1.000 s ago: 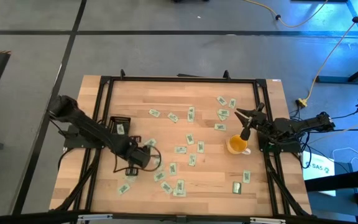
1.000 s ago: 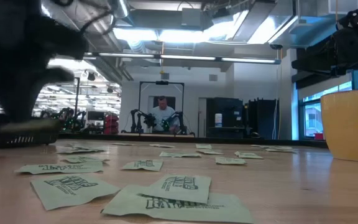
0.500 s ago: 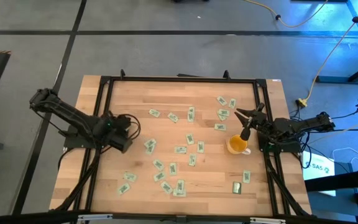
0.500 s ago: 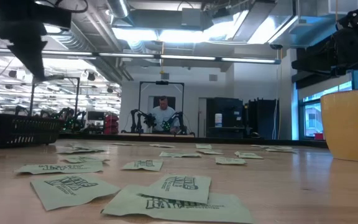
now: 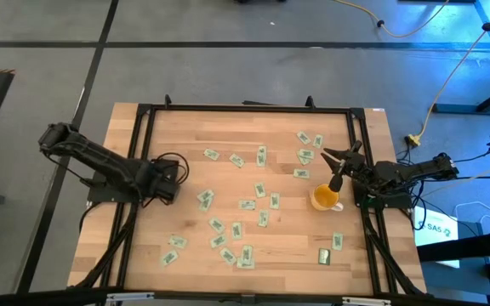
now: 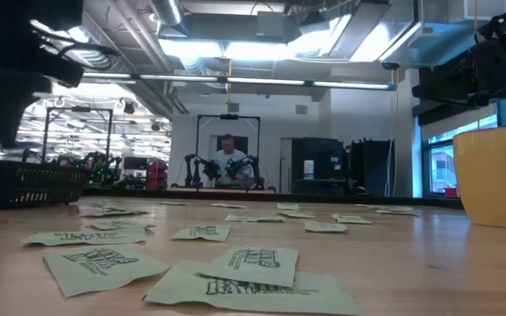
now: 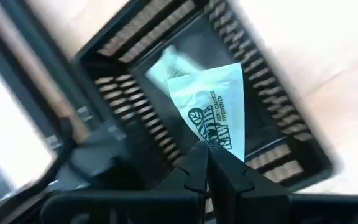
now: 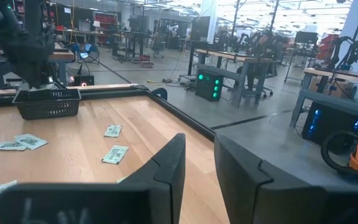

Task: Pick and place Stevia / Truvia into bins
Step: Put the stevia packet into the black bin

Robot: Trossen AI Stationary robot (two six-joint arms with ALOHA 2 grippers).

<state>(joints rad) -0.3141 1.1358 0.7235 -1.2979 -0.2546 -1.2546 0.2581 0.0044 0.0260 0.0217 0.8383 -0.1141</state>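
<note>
Over the black bin (image 7: 135,81) at the table's left edge, the left gripper (image 7: 207,163) hangs with its fingers pinched on one Stevia sachet (image 7: 213,112). To finish well, it should part them only while the sachet's whole length hangs inside the slatted walls, since thin paper can drift. Across the table, beside a yellow cup (image 5: 324,198), the right gripper (image 8: 199,163) waits, fingers apart, holding nothing. Many loose sachets (image 5: 247,205) lie scattered on the wood, pale green with dark print.
</note>
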